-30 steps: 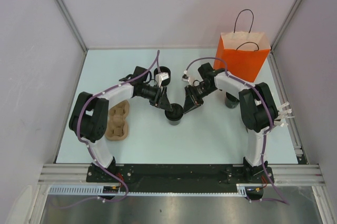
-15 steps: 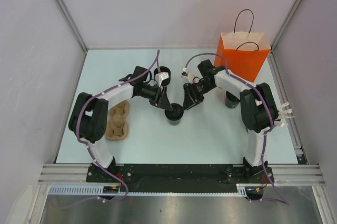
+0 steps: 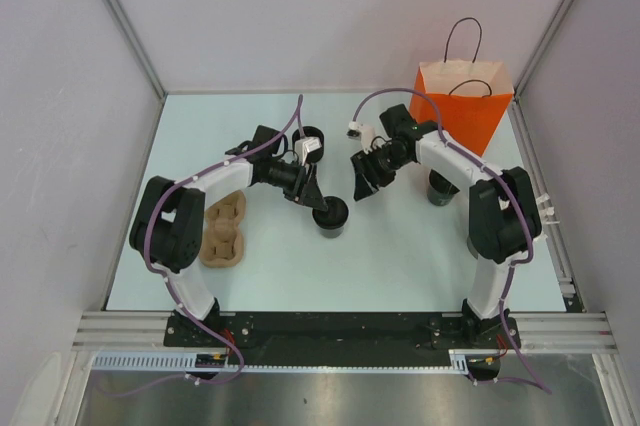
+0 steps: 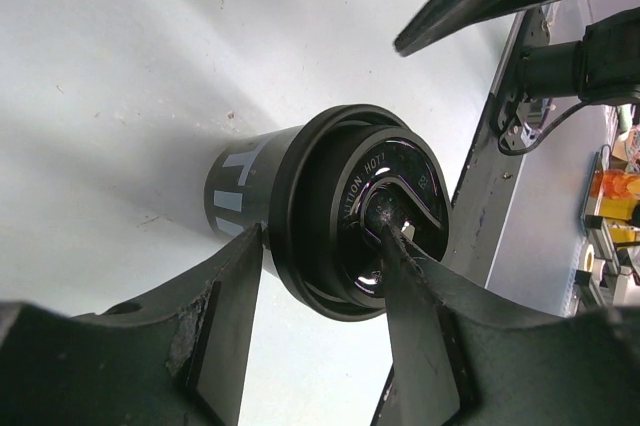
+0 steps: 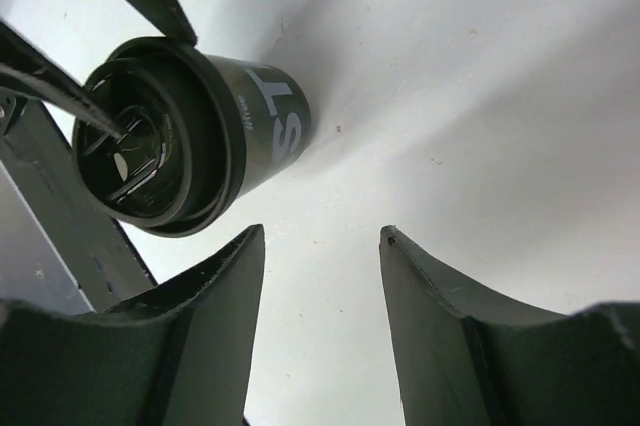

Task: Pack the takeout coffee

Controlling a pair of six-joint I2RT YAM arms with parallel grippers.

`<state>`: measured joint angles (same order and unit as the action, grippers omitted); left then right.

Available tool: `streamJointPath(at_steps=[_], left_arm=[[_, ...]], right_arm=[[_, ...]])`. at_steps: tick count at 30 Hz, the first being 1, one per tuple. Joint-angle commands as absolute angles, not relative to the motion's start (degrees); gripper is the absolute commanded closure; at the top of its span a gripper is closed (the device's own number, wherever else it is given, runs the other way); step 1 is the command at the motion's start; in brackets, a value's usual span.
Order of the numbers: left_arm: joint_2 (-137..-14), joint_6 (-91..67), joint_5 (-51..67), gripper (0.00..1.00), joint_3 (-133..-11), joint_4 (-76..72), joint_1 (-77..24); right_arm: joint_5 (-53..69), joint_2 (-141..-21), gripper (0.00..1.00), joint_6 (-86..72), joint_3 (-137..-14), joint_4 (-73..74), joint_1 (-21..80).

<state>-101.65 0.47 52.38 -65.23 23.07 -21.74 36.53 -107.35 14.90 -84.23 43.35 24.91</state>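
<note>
The table is a pale, matt sheet with a few small specks and scuffs. It is boxed in by plain grey-white walls at the back and both sides, with metal posts in the back corners. A metal rail runs along the near edge.

The left claw is closed onto one side of the coffee cup, which stands upright on the table. One finger has its tip in the hollow at the middle of the lid. The other lies against the outside of the rim.

The right claw is about half open and holds nothing. The coffee cup sits beyond its fingertips and off to their left, clear of both fingers, with bare table between them.

Behind the right claw stands an orange paper bag with black cord handles, upright near the back wall. A second black cup stands under the right arm. A third black cup is behind the left claw, and a brown pulp tray lies flat well to that claw's left.
</note>
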Motion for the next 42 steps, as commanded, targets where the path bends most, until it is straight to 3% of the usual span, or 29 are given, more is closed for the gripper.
streamJointPath(at_steps=[1, 13, 18, 27, 42], left_arm=[[-103.3, 6.4, 38.0, 0.46, -62.1, 25.3, -21.9], [-102.9, 6.1, 38.0, 0.46, -61.7, 25.0, -21.9], [-102.8, 5.8, 37.8, 0.46, -61.7, 24.8, -21.9], [-102.6, 5.6, 37.9, 0.47, -61.8, 24.7, -21.9], [-102.4, 5.4, 38.1, 0.47, -61.7, 24.7, -22.0]], right_arm=[[36.3, -101.8, 0.45, 19.8, -82.7, 42.5, 25.7], [29.4, -81.7, 0.50, 45.9, -76.9, 48.5, 41.6], [28.0, -83.0, 0.49, 47.4, -75.4, 50.7, 47.3], [18.2, -83.5, 0.45, 47.0, -66.9, 39.2, 55.0], [12.4, -89.4, 0.46, 45.6, -66.2, 28.9, 57.1]])
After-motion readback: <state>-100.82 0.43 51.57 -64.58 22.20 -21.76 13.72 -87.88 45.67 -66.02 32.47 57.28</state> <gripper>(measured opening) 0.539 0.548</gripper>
